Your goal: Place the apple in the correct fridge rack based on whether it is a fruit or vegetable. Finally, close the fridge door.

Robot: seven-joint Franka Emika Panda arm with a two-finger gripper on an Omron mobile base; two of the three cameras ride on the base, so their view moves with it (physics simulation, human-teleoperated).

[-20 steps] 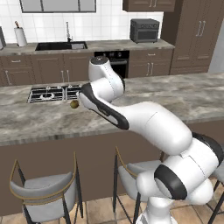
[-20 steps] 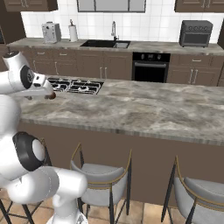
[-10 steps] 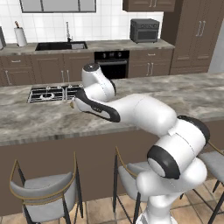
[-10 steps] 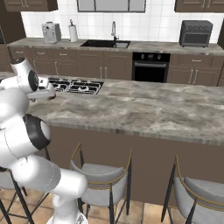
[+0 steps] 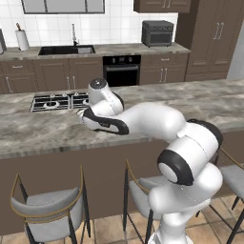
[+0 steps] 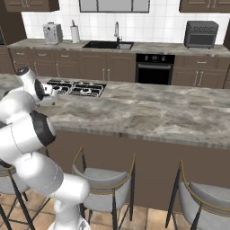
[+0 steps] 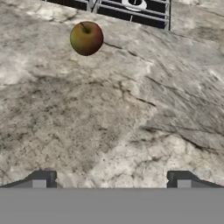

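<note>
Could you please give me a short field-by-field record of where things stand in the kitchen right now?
apple: olive-green, resting on the marbled island counter, close to the cooktop
gripper: open, fingertips spread wide, nothing between them
gripper to apple: apart, apple ahead of the fingertips and off to one side
cooktop: silver-grey grates set in the island
stools: grey seats in front of the island

Apple (image 7: 86, 38): small, round, olive-green with reddish blush, stem up. Rests on the marbled counter (image 7: 122, 113), seemingly just beside the cooktop (image 7: 131, 8).
</note>
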